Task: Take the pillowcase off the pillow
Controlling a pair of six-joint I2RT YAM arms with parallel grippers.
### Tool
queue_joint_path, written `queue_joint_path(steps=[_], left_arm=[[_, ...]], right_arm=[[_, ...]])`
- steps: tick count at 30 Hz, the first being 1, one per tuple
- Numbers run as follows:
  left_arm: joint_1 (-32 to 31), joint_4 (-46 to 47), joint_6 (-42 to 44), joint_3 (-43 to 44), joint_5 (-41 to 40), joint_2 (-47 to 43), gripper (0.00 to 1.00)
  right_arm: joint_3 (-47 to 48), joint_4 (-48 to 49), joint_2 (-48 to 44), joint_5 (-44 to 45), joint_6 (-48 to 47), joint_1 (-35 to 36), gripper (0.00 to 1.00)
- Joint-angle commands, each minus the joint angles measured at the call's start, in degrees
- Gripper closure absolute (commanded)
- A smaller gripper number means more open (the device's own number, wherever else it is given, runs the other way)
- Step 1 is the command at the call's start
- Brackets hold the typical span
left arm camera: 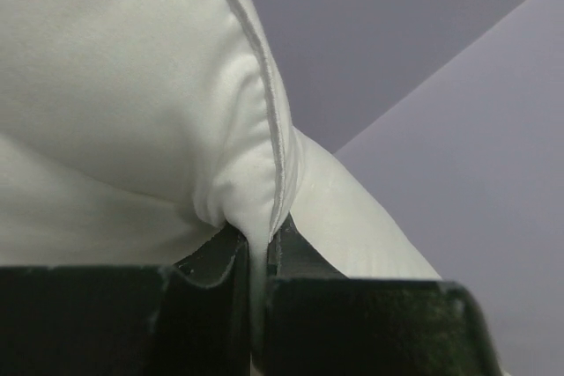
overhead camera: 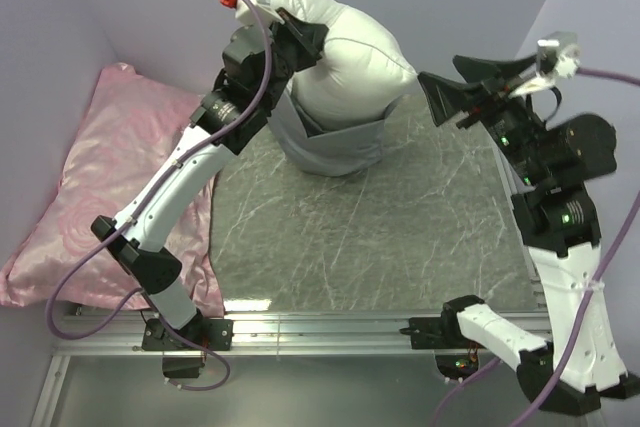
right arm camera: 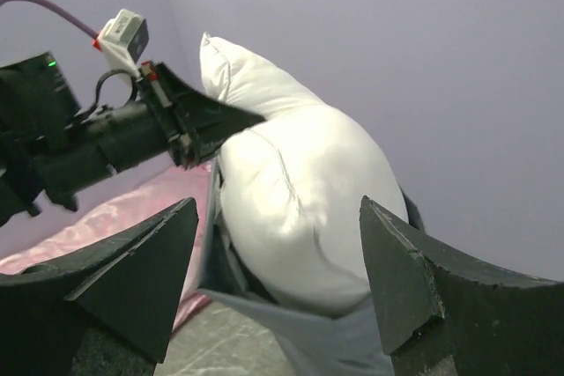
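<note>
The white pillow stands lifted at the back of the table, its lower part still in the grey pillowcase, which is bunched around its base. My left gripper is shut on a fold of the pillow's seam and holds it up. My right gripper is open and empty, just right of the pillow. In the right wrist view the pillow and the pillowcase's open rim lie between its spread fingers.
A pink rose-patterned satin pillow lies at the left, partly under my left arm. The marbled grey tabletop is bounded by purple walls behind and at both sides. A metal rail runs along the near edge.
</note>
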Motion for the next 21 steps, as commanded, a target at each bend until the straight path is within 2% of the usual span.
queue_joint_path(steps=[1, 2, 6, 9, 13, 18, 21], left_arm=[[-2.7, 2.2, -0.9, -5.4, 4.7, -0.9, 0.99], [-3.2, 2.4, -1.0, -6.4, 5.0, -1.1, 0.99], [-6.0, 3.2, -1.4, -11.4, 4.9, -1.3, 0.99], [-6.6, 4.9, -2.5, -14.6, 5.3, -2.6, 0.99], [-6.6, 4.7, -2.6, -14.2, 5.5, -3.1, 0.99], [-6.7, 3.8, -2.4, -10.2, 6.8, -1.9, 0.99], [-7.1, 4.0, -2.9, -8.8, 8.4, -0.9, 0.99]], right_arm=[[7.4, -6.4, 7.2, 1.8, -7.6, 4.1, 0.19], [10.1, -11.0, 8.9, 3.5, -9.5, 5.9, 0.19], [21.8, -19.7, 16.2, 10.5, -18.0, 12.8, 0.19], [24.1, -24.9, 20.0, 13.0, -20.2, 14.7, 0.19], [18.4, -28.4, 19.2, 18.8, -22.8, 17.7, 0.18], [5.2, -23.9, 11.3, 19.0, -21.9, 18.1, 0.15], [6.2, -26.1, 12.1, 21.5, -22.1, 18.3, 0.15]])
